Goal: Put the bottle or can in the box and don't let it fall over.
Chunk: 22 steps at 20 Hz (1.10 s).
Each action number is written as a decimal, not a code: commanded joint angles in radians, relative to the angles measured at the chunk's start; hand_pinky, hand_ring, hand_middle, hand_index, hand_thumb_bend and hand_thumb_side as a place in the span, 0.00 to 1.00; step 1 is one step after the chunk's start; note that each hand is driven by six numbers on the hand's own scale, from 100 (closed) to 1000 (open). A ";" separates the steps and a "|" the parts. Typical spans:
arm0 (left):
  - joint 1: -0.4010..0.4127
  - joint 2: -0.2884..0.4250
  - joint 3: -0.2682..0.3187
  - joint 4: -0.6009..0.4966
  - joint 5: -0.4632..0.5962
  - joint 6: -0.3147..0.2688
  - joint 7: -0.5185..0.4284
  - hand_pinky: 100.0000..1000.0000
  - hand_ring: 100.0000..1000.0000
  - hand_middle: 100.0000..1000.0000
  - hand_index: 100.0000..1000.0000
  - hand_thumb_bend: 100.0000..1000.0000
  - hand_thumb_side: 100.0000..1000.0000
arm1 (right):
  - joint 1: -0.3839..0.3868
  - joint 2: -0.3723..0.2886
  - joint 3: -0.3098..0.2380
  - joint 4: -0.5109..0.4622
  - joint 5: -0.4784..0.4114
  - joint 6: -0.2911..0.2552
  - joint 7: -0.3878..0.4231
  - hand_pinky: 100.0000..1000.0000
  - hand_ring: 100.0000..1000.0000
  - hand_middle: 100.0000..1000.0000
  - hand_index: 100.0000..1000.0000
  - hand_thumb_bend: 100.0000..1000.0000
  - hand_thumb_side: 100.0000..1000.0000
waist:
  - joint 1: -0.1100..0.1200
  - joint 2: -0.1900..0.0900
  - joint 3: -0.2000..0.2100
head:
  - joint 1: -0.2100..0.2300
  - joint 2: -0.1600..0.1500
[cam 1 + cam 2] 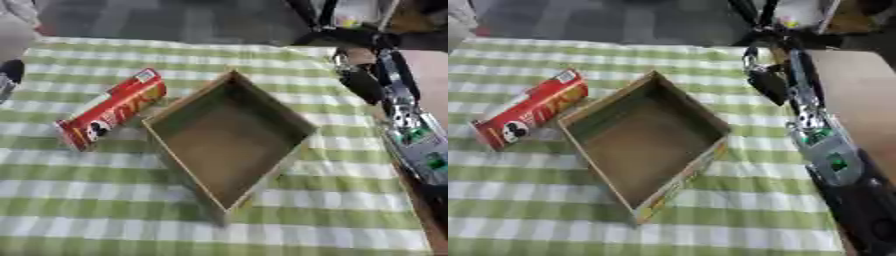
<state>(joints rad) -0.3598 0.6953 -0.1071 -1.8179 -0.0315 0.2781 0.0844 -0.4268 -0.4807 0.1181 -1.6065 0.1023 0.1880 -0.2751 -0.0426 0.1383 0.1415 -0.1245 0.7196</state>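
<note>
Lying on its side on the green-and-white checked table, one red can rests just left of one open cardboard box, its upper end close to the box's left wall, its lower end pointing toward the table's left edge. The box holds nothing. One right robot hand hangs over the table's far right side, beyond the box and well apart from the can; it has hold of nothing, though whether its dark fingers are curled or straight cannot be told. One dark shape at the left edge cannot be made out.
</note>
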 commanded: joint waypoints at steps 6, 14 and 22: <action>-0.017 0.045 -0.009 -0.004 -0.019 0.029 -0.037 0.63 0.74 0.79 0.80 0.30 0.45 | -0.016 -0.021 -0.004 -0.009 0.007 0.004 0.000 0.68 0.99 0.99 1.00 0.00 0.44 | 0.000 0.000 -0.003 | 0.004 -0.010; -0.036 0.061 -0.058 0.020 -0.061 0.060 -0.128 0.63 0.75 0.80 0.80 0.31 0.46 | -0.018 -0.020 -0.002 -0.008 0.008 0.005 0.002 0.67 0.99 0.99 1.00 0.00 0.44 | -0.001 0.001 -0.007 | 0.010 -0.012; -0.058 0.061 -0.088 0.058 -0.085 0.068 -0.162 0.65 0.76 0.80 0.80 0.34 0.46 | -0.019 -0.019 0.000 -0.009 0.008 0.006 0.003 0.67 0.99 0.99 1.00 0.00 0.43 | -0.001 0.001 -0.009 | 0.011 -0.012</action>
<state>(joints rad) -0.3984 0.7216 -0.1995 -1.7560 -0.1072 0.3468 -0.0732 -0.4309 -0.4802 0.1240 -1.6060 0.1023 0.1938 -0.2729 -0.0426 0.1383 0.1334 -0.1157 0.7185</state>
